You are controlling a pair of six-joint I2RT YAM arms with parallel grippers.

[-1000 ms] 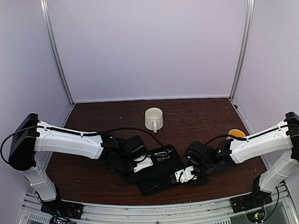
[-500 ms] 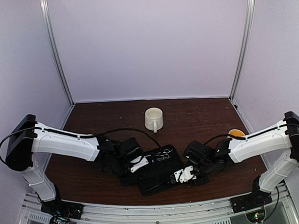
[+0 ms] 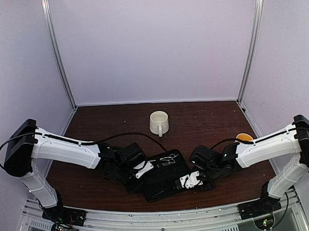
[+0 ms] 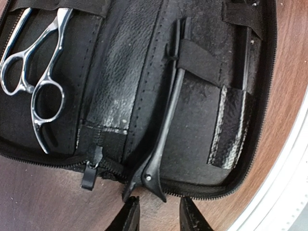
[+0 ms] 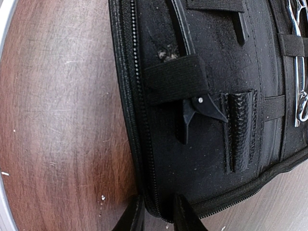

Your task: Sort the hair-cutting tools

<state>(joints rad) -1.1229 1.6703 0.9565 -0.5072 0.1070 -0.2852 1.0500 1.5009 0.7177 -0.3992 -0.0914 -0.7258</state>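
A black case [image 3: 162, 185] lies open between my two grippers. In the left wrist view, silver scissors [image 4: 41, 79] sit strapped at its left. A thin black hair clip [image 4: 166, 120] runs under an elastic strap, its tail hanging over the zipper edge. My left gripper [image 4: 159, 219] is open just short of that tail, with nothing between its fingers. My right gripper [image 5: 158, 216] is open astride the case's zippered rim [image 5: 144, 192]. Beyond it, another black clip [image 5: 199, 106] is tucked under a strap, and the scissors [image 5: 299, 72] show at the right edge.
A white mug [image 3: 159, 123] stands behind the case at mid-table. A yellow-lined mug [image 3: 244, 138] stands at the right, behind my right arm. The table's metal front edge [image 3: 163, 216] runs close to the case.
My left gripper has drawn back a little toward the near left, off the case. The right gripper and the case have stayed put.
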